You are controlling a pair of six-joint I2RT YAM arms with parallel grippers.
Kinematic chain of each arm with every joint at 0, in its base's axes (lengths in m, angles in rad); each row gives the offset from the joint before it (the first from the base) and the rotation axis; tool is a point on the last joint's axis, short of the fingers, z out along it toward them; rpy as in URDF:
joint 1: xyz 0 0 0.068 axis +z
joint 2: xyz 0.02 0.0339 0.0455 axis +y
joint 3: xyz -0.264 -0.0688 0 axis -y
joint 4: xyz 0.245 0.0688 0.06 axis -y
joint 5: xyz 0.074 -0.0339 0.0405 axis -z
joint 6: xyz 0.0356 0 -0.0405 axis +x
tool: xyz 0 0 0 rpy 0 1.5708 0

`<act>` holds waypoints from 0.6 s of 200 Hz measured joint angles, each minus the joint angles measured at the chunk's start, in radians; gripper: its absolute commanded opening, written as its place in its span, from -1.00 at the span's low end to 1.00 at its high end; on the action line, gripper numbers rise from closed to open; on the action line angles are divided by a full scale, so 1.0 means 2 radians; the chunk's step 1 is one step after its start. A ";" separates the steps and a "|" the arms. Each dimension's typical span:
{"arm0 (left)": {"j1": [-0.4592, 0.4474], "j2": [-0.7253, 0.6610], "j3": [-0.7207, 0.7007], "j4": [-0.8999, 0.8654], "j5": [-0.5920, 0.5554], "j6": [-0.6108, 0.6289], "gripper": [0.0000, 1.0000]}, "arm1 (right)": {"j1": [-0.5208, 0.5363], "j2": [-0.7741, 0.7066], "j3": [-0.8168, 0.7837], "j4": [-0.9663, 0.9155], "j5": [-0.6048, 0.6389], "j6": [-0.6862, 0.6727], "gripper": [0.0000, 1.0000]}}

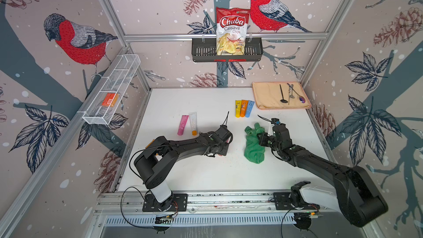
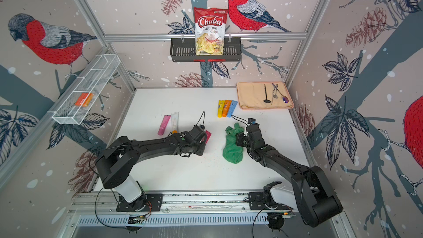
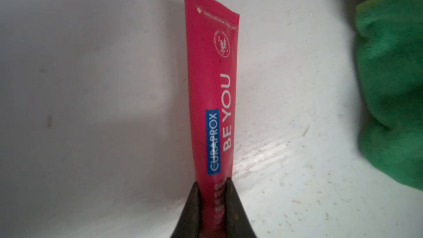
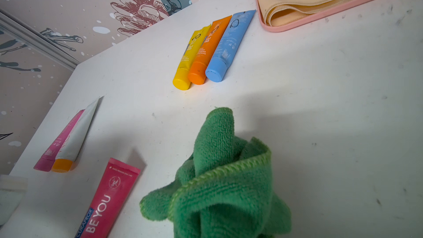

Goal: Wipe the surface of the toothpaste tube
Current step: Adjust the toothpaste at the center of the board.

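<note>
My left gripper (image 3: 212, 193) is shut on the cap end of a red toothpaste tube (image 3: 212, 88) marked BE YOU. The tube's crimped end points away from the fingers, low over the white table (image 1: 206, 168). In a top view only a red sliver of the tube (image 2: 208, 135) shows past the left wrist. The tube (image 4: 107, 198) also lies in the right wrist view, beside a bunched green cloth (image 4: 224, 179). My right gripper (image 1: 259, 138) is shut on that cloth (image 1: 254, 149), which hides its fingers and trails onto the table right of the tube.
A pink tube (image 1: 183, 124) and a white tube (image 1: 193, 123) lie left of my left wrist. Yellow (image 1: 238, 108), orange (image 1: 244, 108) and blue (image 1: 249, 108) tubes lie farther back. A pink tray (image 1: 263, 107) with beige cloth and cutlery fills the back right corner.
</note>
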 measured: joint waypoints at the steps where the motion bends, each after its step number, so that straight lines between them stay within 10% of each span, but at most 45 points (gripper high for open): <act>1: 0.000 0.000 0.000 -0.002 -0.003 0.000 -0.70 | 0.000 0.000 0.000 0.000 0.000 0.000 -0.79; 63: -0.060 0.078 0.071 -0.153 -0.256 -0.071 -0.70 | 0.003 0.000 0.000 0.000 -0.001 0.000 -0.79; 120: -0.125 0.202 0.156 -0.257 -0.351 -0.134 -0.56 | 0.004 0.001 0.000 0.000 -0.001 0.000 -0.79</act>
